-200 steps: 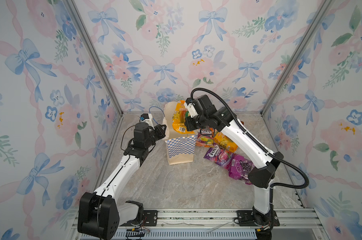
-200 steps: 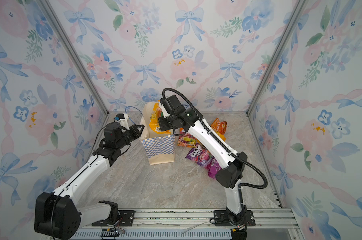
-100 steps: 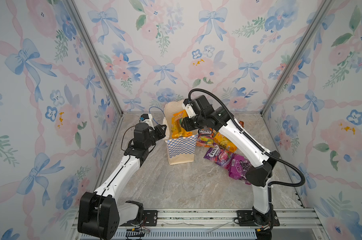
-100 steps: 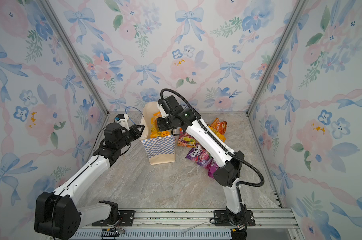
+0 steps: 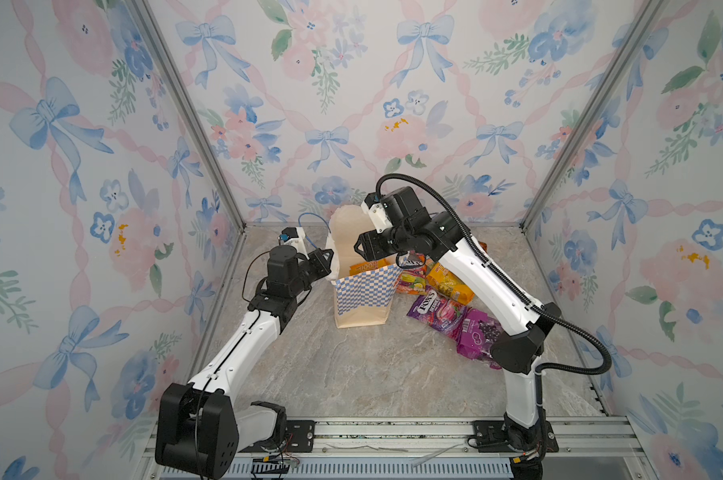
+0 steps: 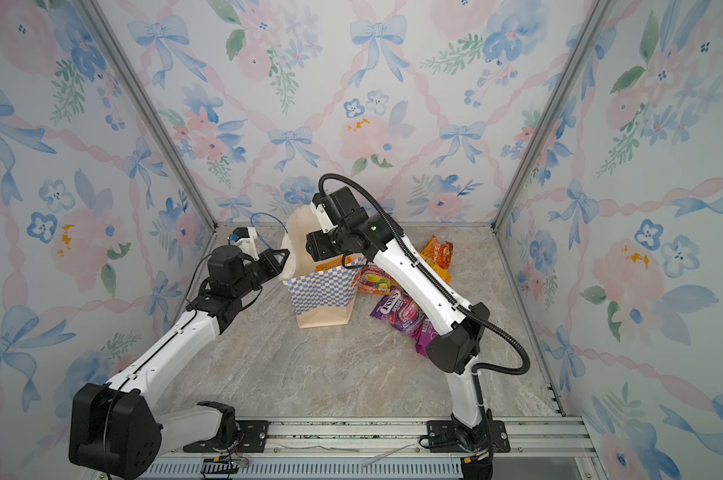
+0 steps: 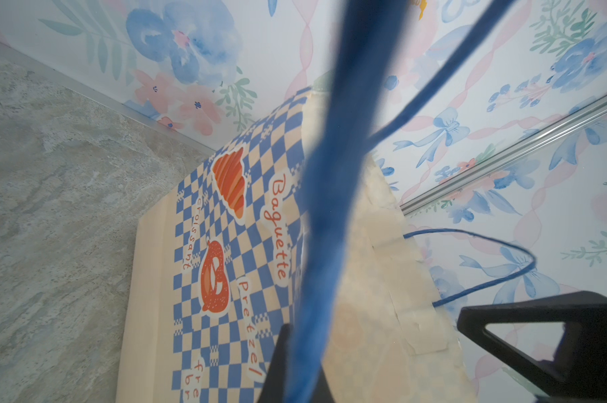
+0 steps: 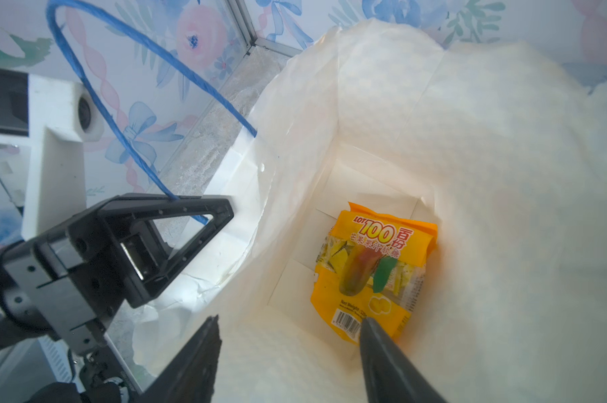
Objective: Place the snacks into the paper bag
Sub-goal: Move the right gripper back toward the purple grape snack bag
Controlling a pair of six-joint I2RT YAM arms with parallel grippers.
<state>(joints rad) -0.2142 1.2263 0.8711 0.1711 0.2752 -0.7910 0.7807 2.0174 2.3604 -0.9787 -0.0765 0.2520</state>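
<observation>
The paper bag (image 5: 364,299) (image 6: 322,299) stands upright mid-table, mouth open. My left gripper (image 5: 325,261) (image 6: 281,258) is shut on the bag's left rim by a blue cord handle (image 8: 138,104), which blurs across the left wrist view (image 7: 330,174). Over the bag's mouth my right gripper (image 5: 362,249) (image 8: 290,321) stands open, holding nothing. A yellow mango pack (image 8: 372,268) (image 5: 368,266) lies loose on the bag's floor. Right of the bag lie more snacks: a purple FOX'S bag (image 5: 432,307), a magenta grape pack (image 5: 476,336) and a yellow-orange pack (image 5: 449,282).
An orange chip bag (image 6: 436,253) lies behind my right arm, near the back wall. Floral walls with metal corner posts (image 5: 227,195) close in the marble table on three sides. A metal rail (image 5: 372,432) runs along the front edge.
My right gripper, which held the yellow pack above the bag's mouth, has opened. The pack has dropped to the bag's floor. The left arm has kept still.
</observation>
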